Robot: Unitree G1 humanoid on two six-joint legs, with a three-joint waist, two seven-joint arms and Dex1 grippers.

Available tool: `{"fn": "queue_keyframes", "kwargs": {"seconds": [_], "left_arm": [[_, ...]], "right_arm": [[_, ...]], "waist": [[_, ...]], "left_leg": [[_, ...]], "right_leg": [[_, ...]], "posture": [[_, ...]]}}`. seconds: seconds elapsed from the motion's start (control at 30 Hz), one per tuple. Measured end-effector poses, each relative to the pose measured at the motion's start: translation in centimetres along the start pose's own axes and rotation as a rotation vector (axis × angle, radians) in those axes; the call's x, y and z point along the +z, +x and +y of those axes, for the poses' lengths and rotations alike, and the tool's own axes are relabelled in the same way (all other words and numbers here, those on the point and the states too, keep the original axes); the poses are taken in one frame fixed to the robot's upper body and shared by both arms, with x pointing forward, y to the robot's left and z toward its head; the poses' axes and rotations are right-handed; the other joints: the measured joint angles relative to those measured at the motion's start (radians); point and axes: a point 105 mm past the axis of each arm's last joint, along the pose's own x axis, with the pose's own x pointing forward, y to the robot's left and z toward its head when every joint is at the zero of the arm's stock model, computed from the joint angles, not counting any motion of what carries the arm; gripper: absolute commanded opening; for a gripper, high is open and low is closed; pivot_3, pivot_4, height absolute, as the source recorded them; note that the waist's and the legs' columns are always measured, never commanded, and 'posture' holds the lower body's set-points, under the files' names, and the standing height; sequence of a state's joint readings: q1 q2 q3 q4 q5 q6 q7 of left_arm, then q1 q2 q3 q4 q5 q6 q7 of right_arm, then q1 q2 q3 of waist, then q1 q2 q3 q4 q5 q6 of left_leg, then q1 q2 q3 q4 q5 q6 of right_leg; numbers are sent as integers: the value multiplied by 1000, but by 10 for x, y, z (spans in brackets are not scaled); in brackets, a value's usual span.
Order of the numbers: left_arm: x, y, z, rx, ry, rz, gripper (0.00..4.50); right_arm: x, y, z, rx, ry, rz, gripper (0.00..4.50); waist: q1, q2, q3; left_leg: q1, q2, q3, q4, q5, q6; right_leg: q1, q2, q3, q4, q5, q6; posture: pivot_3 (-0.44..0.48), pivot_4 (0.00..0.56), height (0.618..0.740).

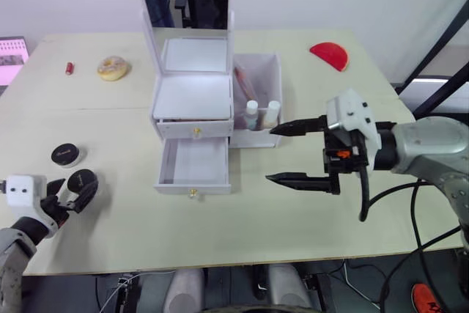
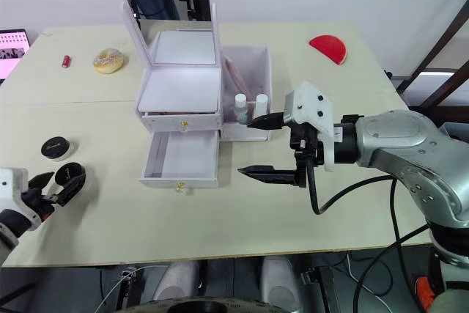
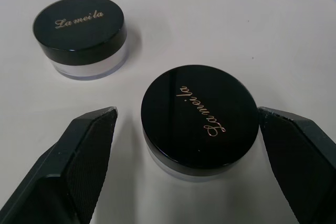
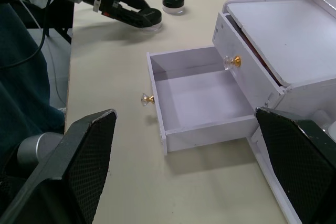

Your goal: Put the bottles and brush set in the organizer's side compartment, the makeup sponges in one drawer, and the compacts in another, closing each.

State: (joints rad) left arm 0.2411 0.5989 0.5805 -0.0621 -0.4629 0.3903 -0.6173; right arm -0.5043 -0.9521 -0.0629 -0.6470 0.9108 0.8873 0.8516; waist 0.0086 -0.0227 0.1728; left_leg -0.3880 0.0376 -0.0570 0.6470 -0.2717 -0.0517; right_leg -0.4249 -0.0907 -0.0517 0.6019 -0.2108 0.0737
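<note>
The white organizer (image 1: 192, 97) stands mid-table with its mirror lid up. Its upper drawer (image 1: 196, 130) is shut; its lower drawer (image 1: 194, 163) is pulled out and empty. Two bottles (image 1: 251, 115) and a reddish brush set (image 1: 245, 86) stand in the side compartment (image 1: 278, 86). Two black-lidded compacts lie at the front left. My left gripper (image 1: 69, 194) is open, its fingers on either side of the nearer compact (image 3: 199, 116). The other compact (image 1: 66, 155) sits just behind. My right gripper (image 1: 270, 154) hovers open, right of the drawers, holding nothing. The makeup sponges are out of view.
A beige ring-shaped item (image 1: 113, 68) and a small red tube (image 1: 69, 68) lie at the back left. A red half-round object (image 1: 330, 55) lies at the back right. A desk calendar sits at the left table edge.
</note>
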Motion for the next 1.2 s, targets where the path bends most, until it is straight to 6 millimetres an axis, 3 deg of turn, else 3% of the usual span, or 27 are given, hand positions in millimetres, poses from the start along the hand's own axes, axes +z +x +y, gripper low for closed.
{"fn": "queue_keyframes", "kwargs": {"seconds": [0.13,0.37,0.57,0.97,1.1,1.2], "left_arm": [[-3,9,-7,-45,27,10,4434],[-8,14,3,-54,58,-6,4434],[-11,17,10,-55,54,-32,2691],[-11,12,9,-108,77,-54,2698],[15,10,-6,-204,127,-79,2698],[51,7,-28,-338,200,-104,2698]], "right_arm": [[0,2,4,-1,-1,-4,4500],[0,-1,4,-17,7,-11,4500],[-2,-1,6,-12,16,-8,4500],[-3,-1,6,-17,25,-7,4500],[-3,-1,6,-21,25,-7,4500],[-4,0,5,-25,26,-7,4500]], "waist": [[5,0,0],[4,4,-2],[4,6,-3],[4,7,-4],[6,5,-4],[4,5,-3]], "left_leg": [[0,0,0,1,0,0],[2,0,0,0,0,0],[3,2,0,1,0,0],[1,2,1,0,0,0],[-1,2,0,0,0,0],[-1,2,0,0,0,0]], "right_leg": [[0,0,0,0,0,0],[0,0,0,1,0,0],[0,1,0,2,-1,2],[0,1,0,1,-1,2],[-2,1,-1,0,0,0],[-2,1,-1,-1,0,0]], "posture": [[0,150,739],[0,150,739],[0,150,739],[0,150,739],[0,150,739],[0,150,739]]}}
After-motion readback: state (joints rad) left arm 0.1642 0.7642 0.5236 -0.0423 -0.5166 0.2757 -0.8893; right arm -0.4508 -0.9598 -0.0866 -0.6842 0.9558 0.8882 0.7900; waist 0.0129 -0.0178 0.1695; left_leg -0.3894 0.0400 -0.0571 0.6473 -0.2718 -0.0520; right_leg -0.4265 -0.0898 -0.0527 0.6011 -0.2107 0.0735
